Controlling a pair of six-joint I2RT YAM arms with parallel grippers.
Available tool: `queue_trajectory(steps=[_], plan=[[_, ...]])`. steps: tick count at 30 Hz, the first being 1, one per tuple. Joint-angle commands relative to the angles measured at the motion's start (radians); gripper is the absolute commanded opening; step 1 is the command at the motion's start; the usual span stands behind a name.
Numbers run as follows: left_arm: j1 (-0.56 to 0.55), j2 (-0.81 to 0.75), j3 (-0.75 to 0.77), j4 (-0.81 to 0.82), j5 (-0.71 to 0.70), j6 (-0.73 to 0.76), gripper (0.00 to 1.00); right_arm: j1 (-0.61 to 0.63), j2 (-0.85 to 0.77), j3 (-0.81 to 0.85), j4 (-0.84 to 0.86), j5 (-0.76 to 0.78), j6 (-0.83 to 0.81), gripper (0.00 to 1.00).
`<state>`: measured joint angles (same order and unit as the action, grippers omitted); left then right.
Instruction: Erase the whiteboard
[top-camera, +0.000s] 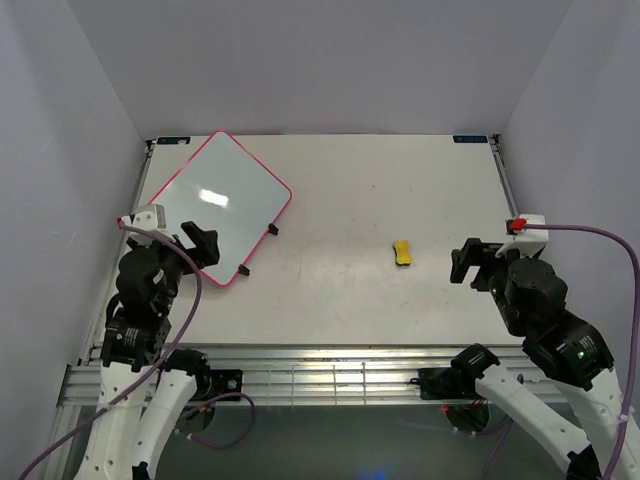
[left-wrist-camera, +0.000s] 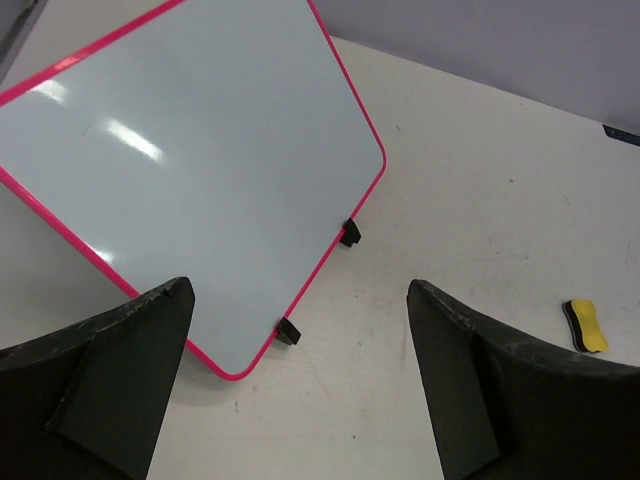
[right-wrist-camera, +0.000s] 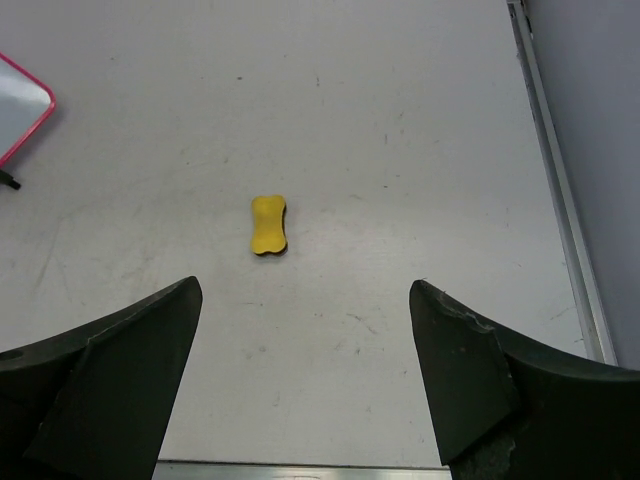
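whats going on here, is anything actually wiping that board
Nothing is being handled right now. The left gripper and right gripper are both open and empty. The pink-rimmed whiteboard lies on the left of the table, just ahead of the left gripper, and its face looks blank. The yellow eraser sponge lies by itself in front of the right gripper, untouched.

board: glossy, smooth white face; pink plastic-looking rim
table: matt, pale, faintly scuffed
sponge: yellow, matt, soft-looking
rail: bare ribbed metal, dull sheen
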<state>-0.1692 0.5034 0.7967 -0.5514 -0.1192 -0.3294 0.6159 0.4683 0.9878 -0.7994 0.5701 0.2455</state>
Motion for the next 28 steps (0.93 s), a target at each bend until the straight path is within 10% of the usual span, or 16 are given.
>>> queue_trajectory(steps=[1, 28], plan=[[-0.009, -0.017, 0.044, -0.024, -0.062, 0.033, 0.98, 0.004, -0.025, -0.044, -0.017, 0.066, 0.034, 0.90], [-0.015, -0.017, 0.022, 0.007, -0.160, 0.075, 0.98, 0.004, -0.046, -0.146, 0.083, 0.129, -0.005, 0.90]])
